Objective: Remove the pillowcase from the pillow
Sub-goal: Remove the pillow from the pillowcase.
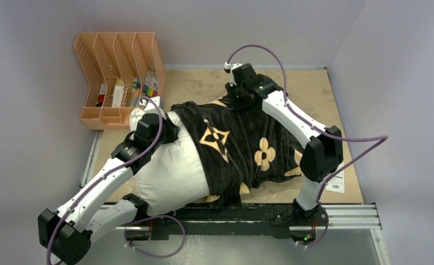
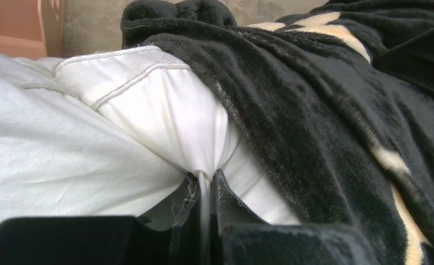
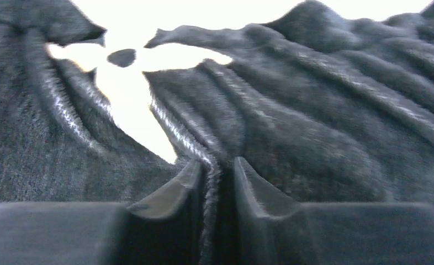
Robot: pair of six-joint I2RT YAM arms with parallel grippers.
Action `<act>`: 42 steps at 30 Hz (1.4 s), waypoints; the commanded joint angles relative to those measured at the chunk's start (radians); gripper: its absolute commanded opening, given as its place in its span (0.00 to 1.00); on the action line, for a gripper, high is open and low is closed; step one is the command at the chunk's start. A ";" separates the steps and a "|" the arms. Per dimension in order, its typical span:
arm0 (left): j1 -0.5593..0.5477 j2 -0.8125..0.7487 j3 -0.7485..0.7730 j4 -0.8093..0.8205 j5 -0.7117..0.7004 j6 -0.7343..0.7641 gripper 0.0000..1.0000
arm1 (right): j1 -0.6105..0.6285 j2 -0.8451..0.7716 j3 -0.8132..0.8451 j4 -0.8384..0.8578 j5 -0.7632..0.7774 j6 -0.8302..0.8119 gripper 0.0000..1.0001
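**A:** Where is everything lying?
**B:** Across the tan board worktop (image 1: 198,85). The big white puffy pillow (image 1: 173,168) pokes out leftward, roughly half bared. The black plush pillowcase with tan star and flower motifs (image 1: 242,165) covers its right half.
**A:** How will it handle?
**B:** Light, soft and floppy. The plush probably clings and bunches, so take a thick fold. The right jaws pinch one at the far side, and the left jaws are clamped on white pillow fabric.
**A:** Any room to move?
**B:** Bare board far right. The orange plastic file rack (image 1: 118,61) crowds the far left.
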 commanded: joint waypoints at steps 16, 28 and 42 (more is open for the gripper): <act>0.002 -0.041 -0.033 -0.145 -0.037 0.039 0.00 | -0.232 -0.198 -0.020 0.085 0.050 0.023 0.34; 0.002 -0.048 -0.033 -0.147 -0.043 0.039 0.00 | -0.028 -0.050 0.114 -0.032 0.025 0.012 0.70; 0.002 -0.048 -0.037 -0.147 -0.045 0.037 0.00 | -0.034 -0.009 0.082 -0.074 0.378 -0.058 0.08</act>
